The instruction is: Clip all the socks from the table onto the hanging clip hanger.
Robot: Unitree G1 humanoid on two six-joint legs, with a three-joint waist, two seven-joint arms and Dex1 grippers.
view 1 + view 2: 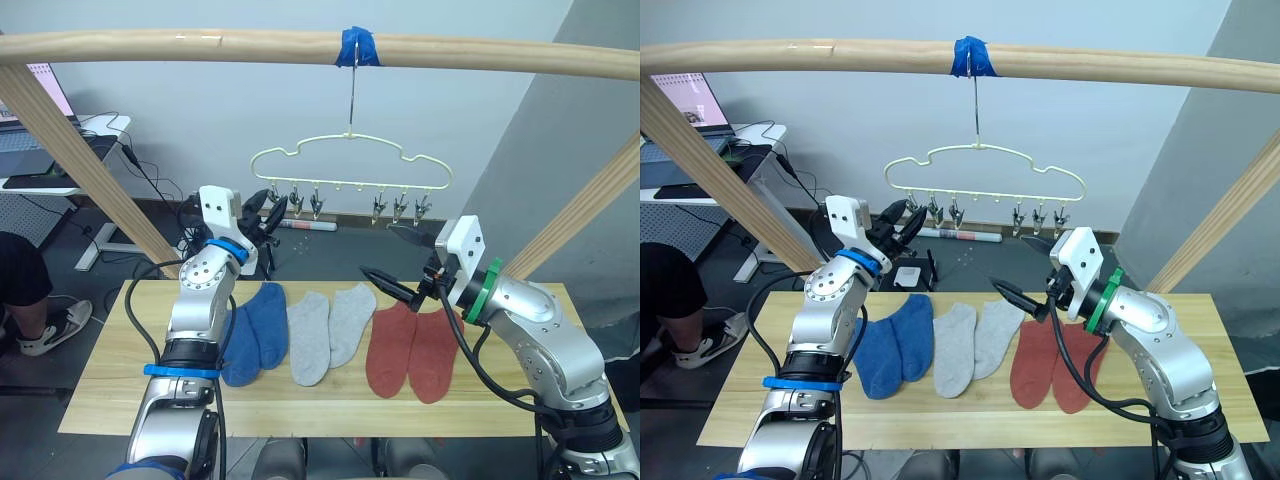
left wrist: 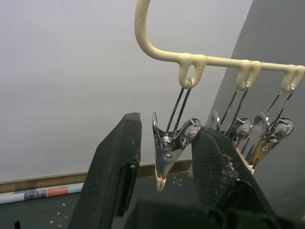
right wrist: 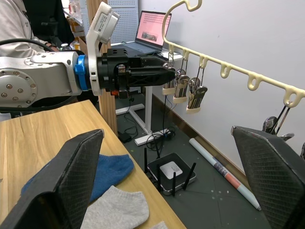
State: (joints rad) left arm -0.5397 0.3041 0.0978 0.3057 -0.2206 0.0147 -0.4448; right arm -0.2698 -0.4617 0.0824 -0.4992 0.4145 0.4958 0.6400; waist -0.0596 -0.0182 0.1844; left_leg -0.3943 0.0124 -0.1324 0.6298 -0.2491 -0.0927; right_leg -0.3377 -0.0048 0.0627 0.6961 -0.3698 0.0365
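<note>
From the eye views, all six socks lie on the surface (image 1: 120,395) below the clip hanger (image 1: 350,165): the blue socks (image 1: 255,330), the grey socks (image 1: 325,330) and the red socks (image 1: 410,350), in a row. None is clipped yet. The left end effector (image 1: 262,215) is raised at the hanger's left-most clips, its fingers spread. The right end effector (image 1: 392,262) hovers spread and empty below the hanger, above the red pair.

The left wrist view shows what the eye views cannot: a silver clip (image 2: 169,148) sits between the two spread fingers, apparently untouched. The likely risk is that closing off-centre pushes the clip aside and sets the hanger swinging on its hook, since it hangs free.

The right wrist view adds the side-on relation: the left end effector (image 3: 164,75) is level with the clips, while no sock is held, so an opened clip would have nothing to take.
</note>
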